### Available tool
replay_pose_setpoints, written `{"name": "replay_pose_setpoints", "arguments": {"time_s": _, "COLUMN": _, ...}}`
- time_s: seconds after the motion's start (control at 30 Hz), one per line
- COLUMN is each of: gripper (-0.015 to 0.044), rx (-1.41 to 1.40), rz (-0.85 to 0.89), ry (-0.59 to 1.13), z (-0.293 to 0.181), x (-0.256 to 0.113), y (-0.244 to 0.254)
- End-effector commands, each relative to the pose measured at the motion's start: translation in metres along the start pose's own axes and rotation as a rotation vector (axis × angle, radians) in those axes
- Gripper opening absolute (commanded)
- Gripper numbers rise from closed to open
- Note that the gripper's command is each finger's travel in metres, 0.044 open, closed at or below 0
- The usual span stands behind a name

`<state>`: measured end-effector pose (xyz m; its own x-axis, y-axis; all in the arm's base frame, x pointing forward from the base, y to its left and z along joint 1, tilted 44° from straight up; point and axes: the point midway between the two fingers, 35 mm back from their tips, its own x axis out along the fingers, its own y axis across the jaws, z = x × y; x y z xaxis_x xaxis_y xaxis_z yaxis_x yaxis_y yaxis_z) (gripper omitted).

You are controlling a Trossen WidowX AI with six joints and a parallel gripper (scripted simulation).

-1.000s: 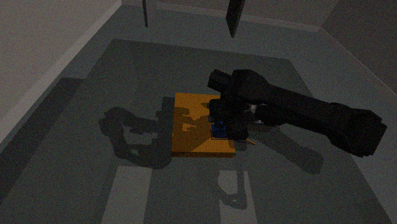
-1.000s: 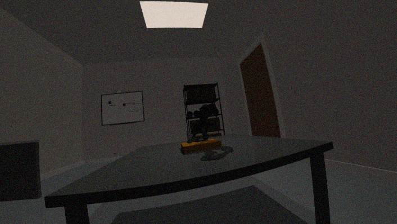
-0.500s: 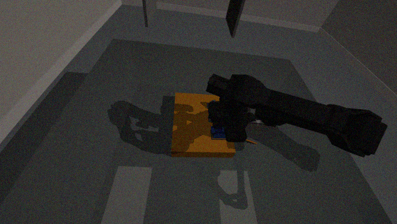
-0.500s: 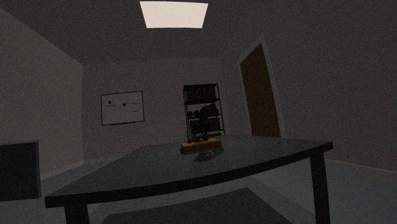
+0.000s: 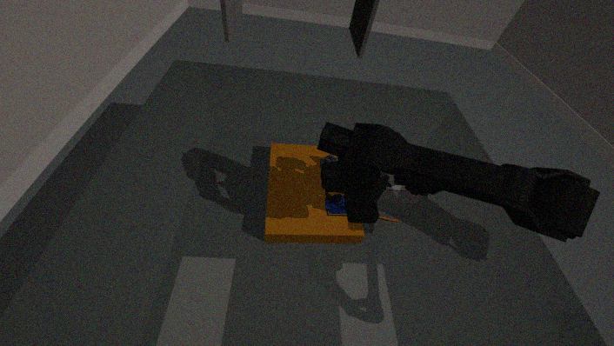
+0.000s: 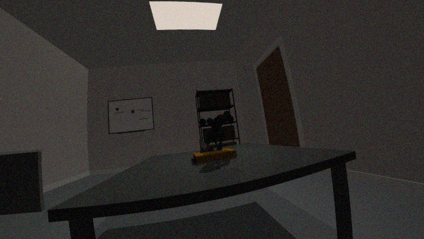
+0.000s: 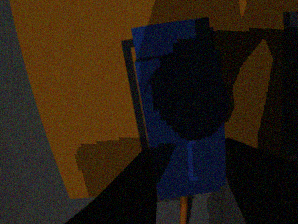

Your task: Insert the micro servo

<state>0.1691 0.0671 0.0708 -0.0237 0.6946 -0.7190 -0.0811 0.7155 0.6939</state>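
Note:
The blue micro servo point(image 5: 336, 204) point(image 7: 162, 122) is over the right front part of the orange deck point(image 5: 284, 227) point(image 6: 210, 157) point(image 7: 85, 90). My gripper point(image 5: 346, 197) point(image 7: 186, 153) is shut on the servo, with a dark finger on either side of its near end in the wrist view. The dark pocket outline point(image 7: 134, 95) shows along the servo's left side; the servo hides the opening. The orange cable point(image 5: 388, 218) point(image 7: 184, 210) runs from the servo's near end past the deck's edge. Whether the ears touch the deck, and the shaft, are too dark to tell.
Grey parts point(image 5: 329, 159) stand on the deck behind the servo, partly hidden by the arm. The deck lies on the dark table point(image 5: 217, 109) point(image 6: 150, 183). A pale object point(image 5: 397, 188) shows right of the deck, under the arm.

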Motion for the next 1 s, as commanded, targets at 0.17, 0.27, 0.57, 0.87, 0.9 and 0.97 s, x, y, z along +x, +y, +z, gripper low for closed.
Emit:
{"name": "replay_pose_setpoints", "arguments": {"time_s": 0.17, "gripper": 0.0, "rx": 0.0, "rz": 0.002, "ry": -0.008, "z": 0.001, "x": 0.008, "y": 0.001}}
{"name": "replay_pose_setpoints", "arguments": {"time_s": 0.27, "gripper": 0.0, "rx": 0.0, "rz": 0.002, "ry": -0.008, "z": 0.001, "x": 0.011, "y": 0.001}}
{"name": "replay_pose_setpoints", "arguments": {"time_s": 0.57, "gripper": 0.0, "rx": 0.0, "rz": 0.002, "ry": -0.008, "z": 0.001, "x": 0.02, "y": 0.001}}
{"name": "replay_pose_setpoints", "arguments": {"time_s": 0.87, "gripper": 0.0188, "rx": 0.0, "rz": 0.002, "ry": -0.008, "z": -0.001, "x": 0.019, "y": 0.0}}
{"name": "replay_pose_setpoints", "arguments": {"time_s": 0.9, "gripper": 0.0188, "rx": 0.0, "rz": 0.001, "ry": -0.008, "z": -0.001, "x": 0.017, "y": 0.0}}
{"name": "replay_pose_setpoints", "arguments": {"time_s": 0.97, "gripper": 0.0188, "rx": 0.0, "rz": 0.0, "ry": -0.008, "z": 0.0, "x": 0.009, "y": 0.0}}
